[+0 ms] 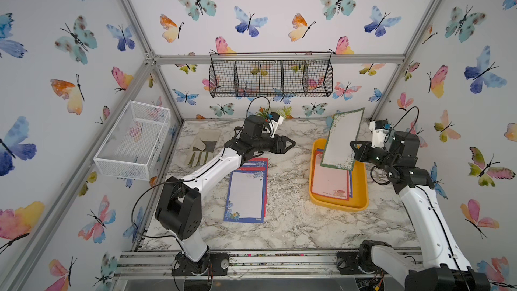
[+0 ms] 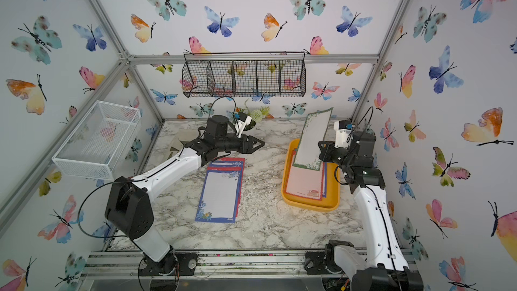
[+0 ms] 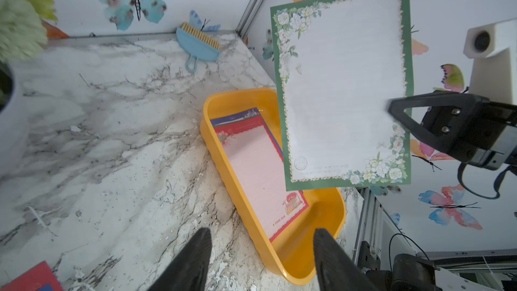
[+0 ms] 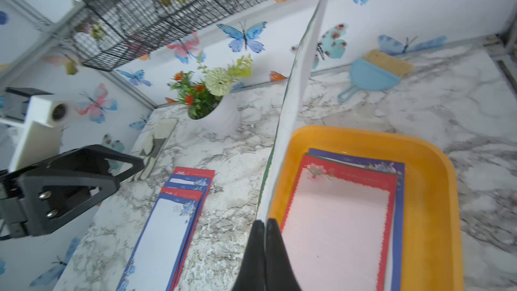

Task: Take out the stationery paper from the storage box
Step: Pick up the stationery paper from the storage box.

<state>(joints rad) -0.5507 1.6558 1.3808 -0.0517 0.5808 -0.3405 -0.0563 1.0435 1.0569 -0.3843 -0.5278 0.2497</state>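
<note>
Jaws of right gripper (image 4: 264,221) pressed together on one long edge of a thin green-bordered white stationery sheet (image 1: 342,138). The sheet is tilted up, held in the air over the far end of the shallow yellow-orange plastic storage box (image 1: 338,207). In the box: red-bordered pale pink sheet (image 1: 331,179) on top, blue-bordered edges showing beneath. Further out, left gripper (image 1: 291,143) has jaws parted with nothing between them, hovering over marble-patterned tabletop (image 1: 291,219), apart from the box. Beneath the left arm, a fanned pile of blue- and red-bordered sheets (image 1: 246,195) lies flat on the tabletop.
</note>
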